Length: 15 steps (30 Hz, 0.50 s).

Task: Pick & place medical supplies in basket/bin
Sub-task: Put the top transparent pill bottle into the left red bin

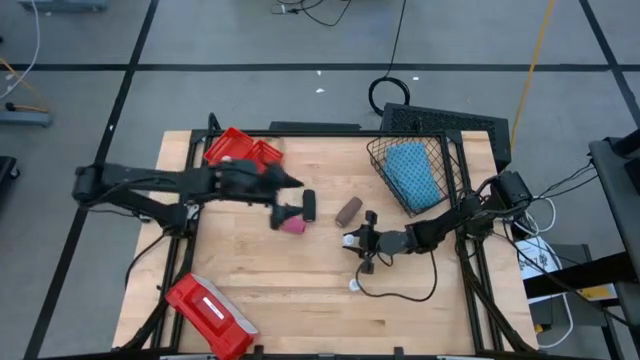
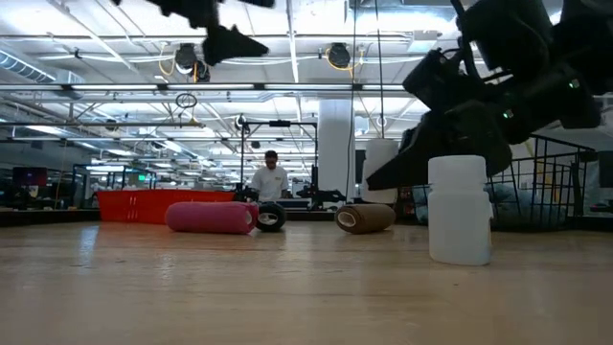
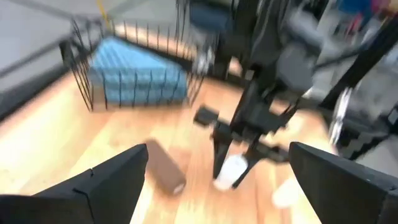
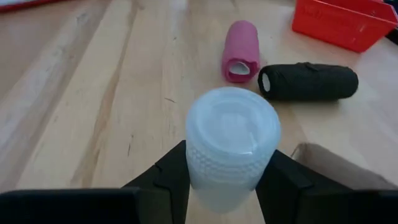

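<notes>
My right gripper [image 1: 350, 240] reaches in from the table's right side and is shut on a small white bottle [image 4: 230, 137] near the table's middle. A second white bottle [image 1: 354, 285] stands on its base nearer the near edge. The pink roll [image 1: 293, 226], black roll [image 1: 310, 205] and brown roll [image 1: 348, 210] lie on their sides on the table. My left gripper [image 1: 293, 200] hovers open above the pink and black rolls, well clear of the table. The blue pad [image 1: 410, 172] lies inside the black wire basket [image 1: 440, 150]. The red bin [image 1: 243, 150] sits at the far left. My right gripper pinches the white bottle between its two fingers [image 4: 168, 177], one on each side of the ribbed cap [image 4: 214, 163]. The fingers slant down from the table's right side. In the left wrist view the bottle [image 3: 233, 171] looks tilted; whether its base touches the table I cannot tell.
A flat red case with a white label [image 1: 210, 310] lies at the near left corner. A black cable [image 1: 400, 290] loops across the table near the right arm. Bare wood shows between the rolls and the near edge. A person [image 2: 271, 177] is in the room beyond the table.
</notes>
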Each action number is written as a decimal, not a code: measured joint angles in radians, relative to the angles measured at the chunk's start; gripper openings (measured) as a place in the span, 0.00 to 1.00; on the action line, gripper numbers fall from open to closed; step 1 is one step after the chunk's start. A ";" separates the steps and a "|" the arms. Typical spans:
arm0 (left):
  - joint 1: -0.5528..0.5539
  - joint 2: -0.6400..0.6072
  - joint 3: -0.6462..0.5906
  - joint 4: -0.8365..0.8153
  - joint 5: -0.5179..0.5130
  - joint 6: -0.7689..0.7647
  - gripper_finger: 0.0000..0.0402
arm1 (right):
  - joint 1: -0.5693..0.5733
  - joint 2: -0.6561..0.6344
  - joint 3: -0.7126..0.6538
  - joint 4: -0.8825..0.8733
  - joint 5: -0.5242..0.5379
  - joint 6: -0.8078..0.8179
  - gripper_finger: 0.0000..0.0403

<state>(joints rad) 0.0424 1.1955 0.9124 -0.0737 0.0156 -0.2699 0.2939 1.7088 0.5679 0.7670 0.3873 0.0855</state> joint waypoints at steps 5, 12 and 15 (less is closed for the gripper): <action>-0.042 0.223 0.191 -0.153 0.009 0.089 0.99 | -0.007 0.000 0.079 -0.101 -0.001 -0.034 0.32; -0.134 0.479 0.377 -0.294 -0.022 0.273 0.99 | -0.013 0.000 0.113 -0.114 -0.001 -0.087 0.32; -0.171 0.556 0.429 -0.297 -0.090 0.306 0.99 | -0.021 0.000 0.113 -0.114 -0.003 -0.098 0.32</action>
<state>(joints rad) -0.1283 1.7511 1.3411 -0.3704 -0.0747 0.0365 0.2725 1.7088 0.6807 0.6529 0.3847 -0.0120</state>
